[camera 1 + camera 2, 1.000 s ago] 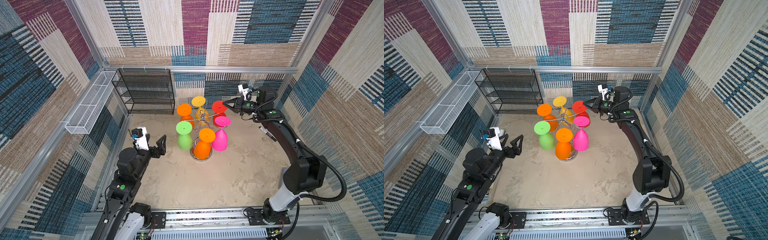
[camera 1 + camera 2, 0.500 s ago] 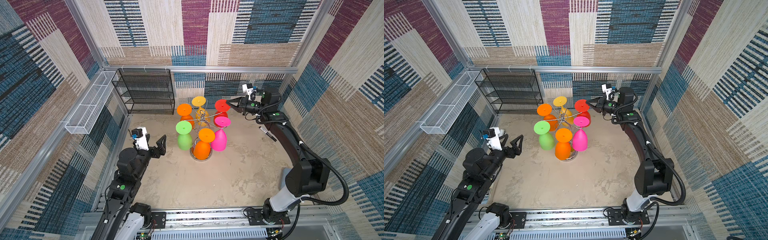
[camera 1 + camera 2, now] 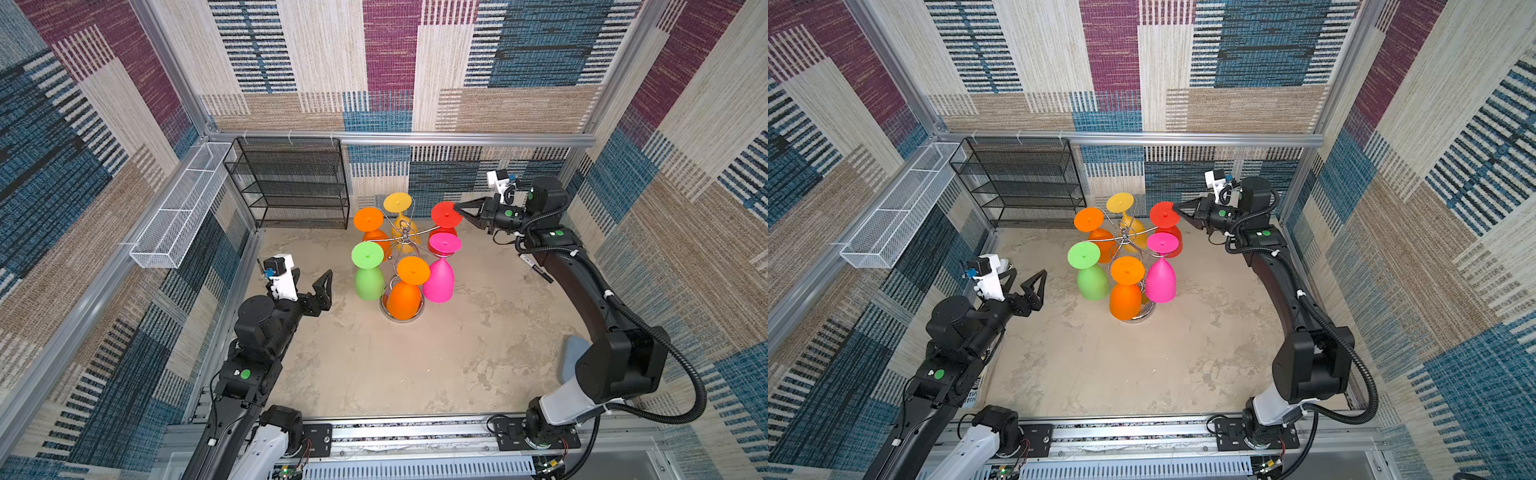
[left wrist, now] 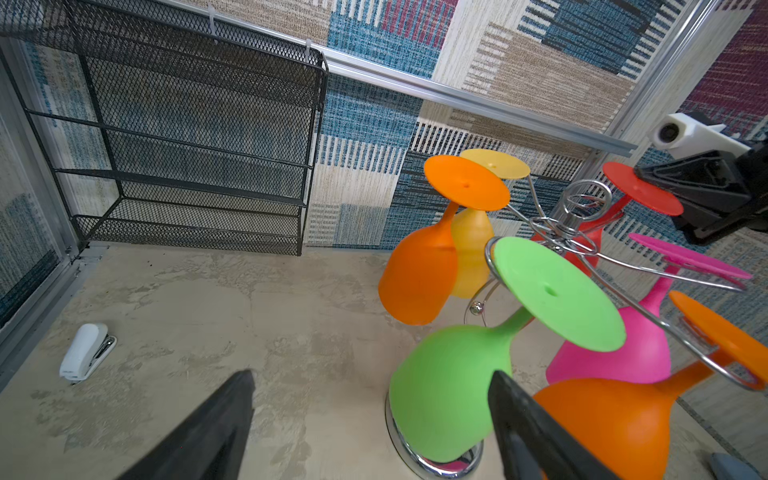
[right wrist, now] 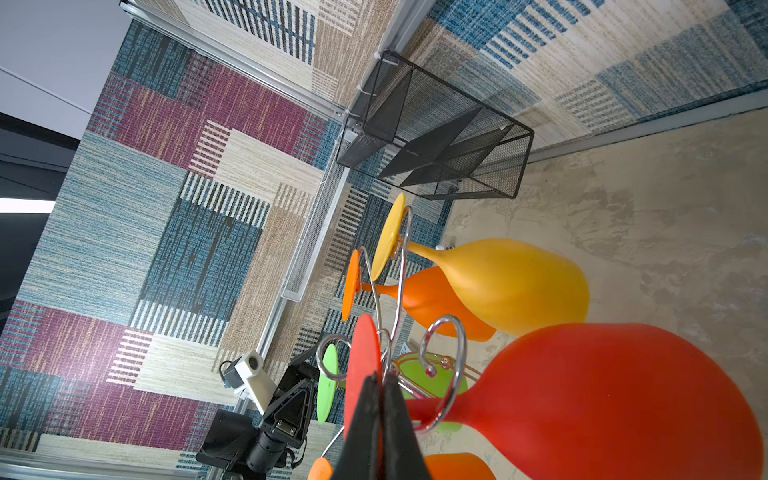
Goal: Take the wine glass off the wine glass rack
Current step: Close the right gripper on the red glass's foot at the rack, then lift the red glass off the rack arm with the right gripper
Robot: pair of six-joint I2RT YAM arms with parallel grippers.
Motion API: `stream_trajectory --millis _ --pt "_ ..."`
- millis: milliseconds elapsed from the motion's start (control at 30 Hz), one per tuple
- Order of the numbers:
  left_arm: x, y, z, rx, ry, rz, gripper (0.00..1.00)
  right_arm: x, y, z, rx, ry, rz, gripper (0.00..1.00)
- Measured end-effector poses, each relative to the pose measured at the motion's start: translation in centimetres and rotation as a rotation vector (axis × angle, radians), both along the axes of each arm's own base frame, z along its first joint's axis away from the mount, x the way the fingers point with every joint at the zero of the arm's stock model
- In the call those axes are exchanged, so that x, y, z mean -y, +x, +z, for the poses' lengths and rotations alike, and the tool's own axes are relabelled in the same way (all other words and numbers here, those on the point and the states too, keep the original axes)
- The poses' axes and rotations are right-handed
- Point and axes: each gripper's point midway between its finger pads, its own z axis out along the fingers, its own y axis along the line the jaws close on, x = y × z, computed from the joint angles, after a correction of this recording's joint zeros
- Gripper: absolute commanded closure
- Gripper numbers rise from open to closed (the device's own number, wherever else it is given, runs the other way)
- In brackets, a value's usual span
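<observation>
For unhooking, the red wine glass is pinched by its foot in the right claw; the left claw is spread wide

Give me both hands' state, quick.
Left hand: open, holding nothing.
Right hand: closed on the foot of the red wine glass.

High stereo pair, close wrists; common rack
</observation>
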Motion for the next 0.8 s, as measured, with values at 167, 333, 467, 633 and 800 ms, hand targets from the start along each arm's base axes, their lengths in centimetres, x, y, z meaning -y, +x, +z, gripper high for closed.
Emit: stream_trajectory --millis 167,333,467,633,800 --pt "0.0 0.1 -0.3 -0.008 0.002 0.0 0.1 -0.6 -0.5 0.3 0.01 -0.001 0.015 1.0" --pt "0.0 0.1 -0.3 -0.008 0.002 0.0 0.1 -2.2 -0.7 0.7 0.015 -0.001 0.052 1.0" --pt "0.0 0.0 -0.2 -0.005 0.001 0.0 0.1 -3.0 -0.4 0.4 0.01 -0.003 0.069 1.0" --pt "0.0 0.0 -0.2 -0.003 0.001 0.0 0.1 -3.6 0.2 0.3 0.007 -0.004 0.075 1.0" --pt "0.0 0.0 -0.2 -0.003 0.001 0.0 0.1 -3.8 1.3 0.9 0.012 -0.005 0.069 1.0"
